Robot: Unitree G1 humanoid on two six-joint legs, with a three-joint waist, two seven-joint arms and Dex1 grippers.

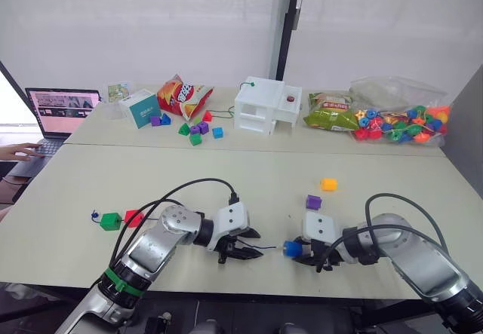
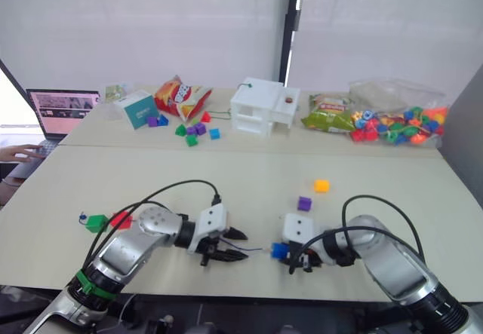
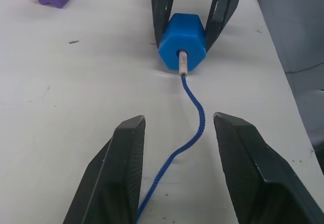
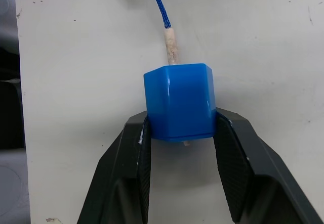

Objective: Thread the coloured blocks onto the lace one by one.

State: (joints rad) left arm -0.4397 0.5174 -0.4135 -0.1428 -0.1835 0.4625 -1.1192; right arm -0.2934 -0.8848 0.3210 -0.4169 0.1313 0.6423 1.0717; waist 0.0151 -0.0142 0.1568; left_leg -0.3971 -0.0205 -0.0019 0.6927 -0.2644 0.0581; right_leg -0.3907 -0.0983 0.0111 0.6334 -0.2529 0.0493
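Note:
My right gripper (image 4: pixel 179 124) is shut on the blue block (image 4: pixel 179 102), holding it just above the table near the front edge. The lace's (image 3: pixel 195 107) pale stiff tip (image 3: pixel 183 64) sits in the block's hole, and a bit of it pokes out of the far side. My left gripper (image 3: pixel 179 119) stands open a short way to the left, with the dark-blue lace lying loose between its fingers. Green (image 1: pixel 111 221) and red (image 1: pixel 133 217) blocks lie side by side at the left, with a blue knot beside the green one. Purple (image 1: pixel 313 202) and yellow (image 1: pixel 328 184) blocks lie behind the right gripper.
At the back stand a white box (image 1: pixel 266 105), a chip bag (image 1: pixel 183 96), a teal box (image 1: pixel 139 108), loose small pieces (image 1: pixel 195 129), a green snack bag (image 1: pixel 332 111) and a bag of beads (image 1: pixel 400 119). A person's hand (image 1: pixel 19 151) rests at a laptop (image 1: pixel 62 111), far left.

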